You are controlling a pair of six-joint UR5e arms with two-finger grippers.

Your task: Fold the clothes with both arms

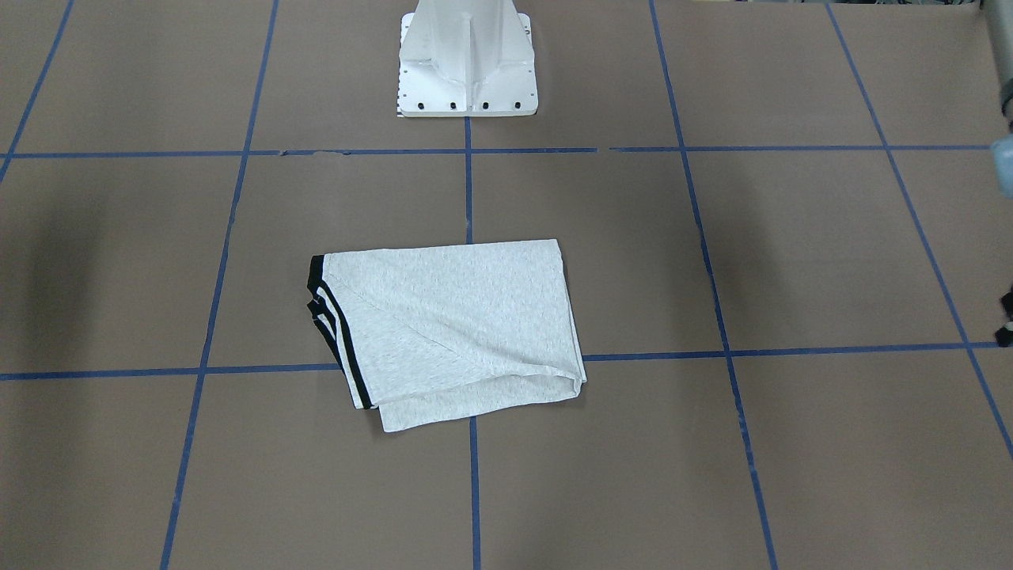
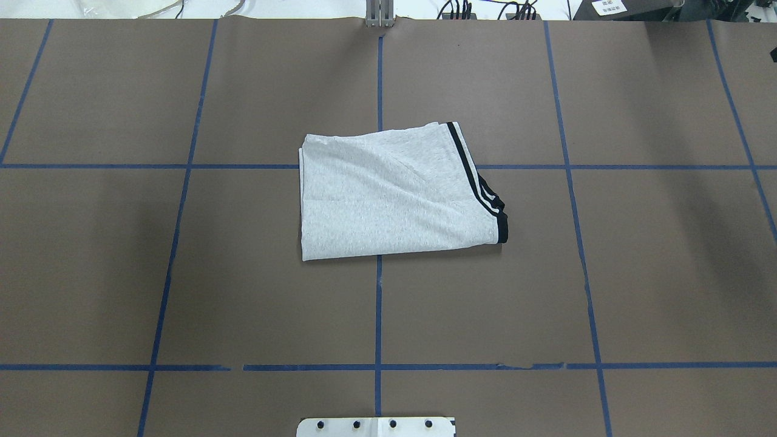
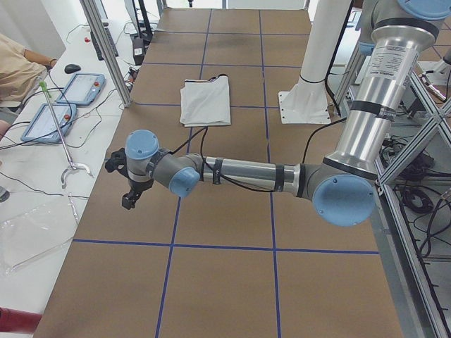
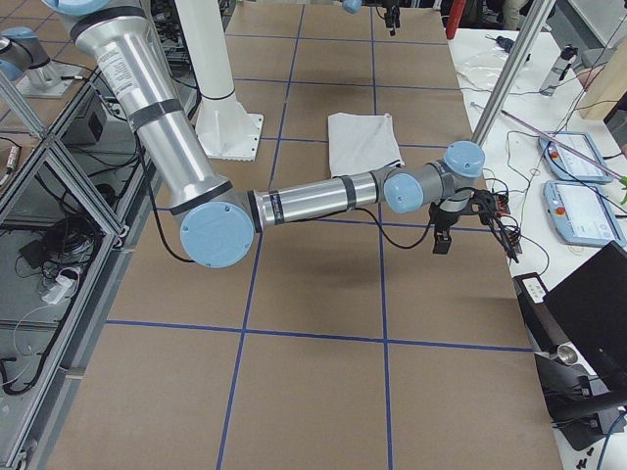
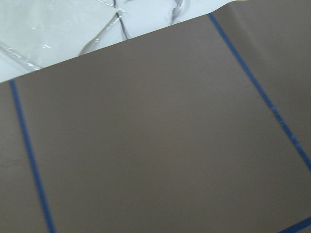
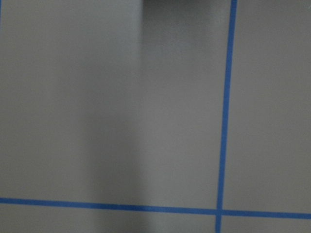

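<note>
Brown table (image 2: 668,273) — blue tape grid (image 2: 378,303)

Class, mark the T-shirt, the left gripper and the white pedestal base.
T-shirt (image 2: 388,194): overhead exterior view, middle of the folded grey cloth.
left gripper (image 3: 130,201): exterior left view, between its fingertips.
white pedestal base (image 1: 514,89): exterior front-facing view, its flat foot plate.

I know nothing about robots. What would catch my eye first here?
A grey T-shirt lies folded in the middle of the brown table, which is marked with a blue tape grid. The shirt's black-and-white trim runs along the edge toward the robot's right. The left arm and the right arm stretch out high over opposite ends of the table, well clear of the shirt.
</note>
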